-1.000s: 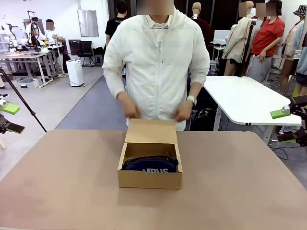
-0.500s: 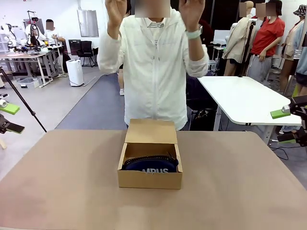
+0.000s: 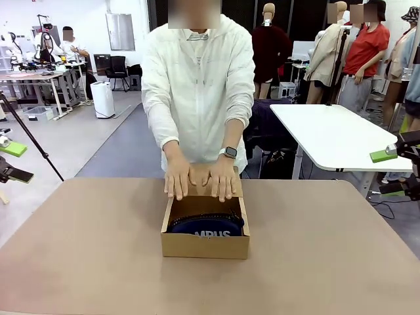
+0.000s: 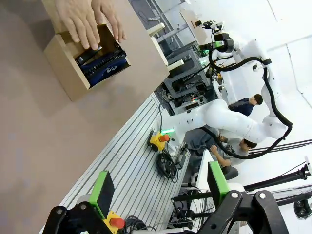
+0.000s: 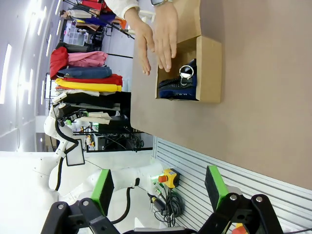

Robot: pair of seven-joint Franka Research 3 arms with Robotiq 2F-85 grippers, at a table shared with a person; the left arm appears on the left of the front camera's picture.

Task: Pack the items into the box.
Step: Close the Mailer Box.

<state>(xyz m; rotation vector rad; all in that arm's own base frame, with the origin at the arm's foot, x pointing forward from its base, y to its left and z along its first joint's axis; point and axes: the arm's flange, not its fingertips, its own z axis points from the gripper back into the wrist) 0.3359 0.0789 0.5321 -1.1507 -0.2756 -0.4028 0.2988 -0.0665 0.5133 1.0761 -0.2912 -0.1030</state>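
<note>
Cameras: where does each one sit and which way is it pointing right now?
Front view: fixed between the arms, facing across the table at the person; the person's hands rest on the flap of the box; the robot's left hand and right hand open at the edges.
Left wrist view: on the left arm, beside the table, looking along its fingers toward the box.
Right wrist view: on the right arm, rolled sideways, fingers toward the box too.
Shared: both wrist views show box, pouch, person's hands.
</note>
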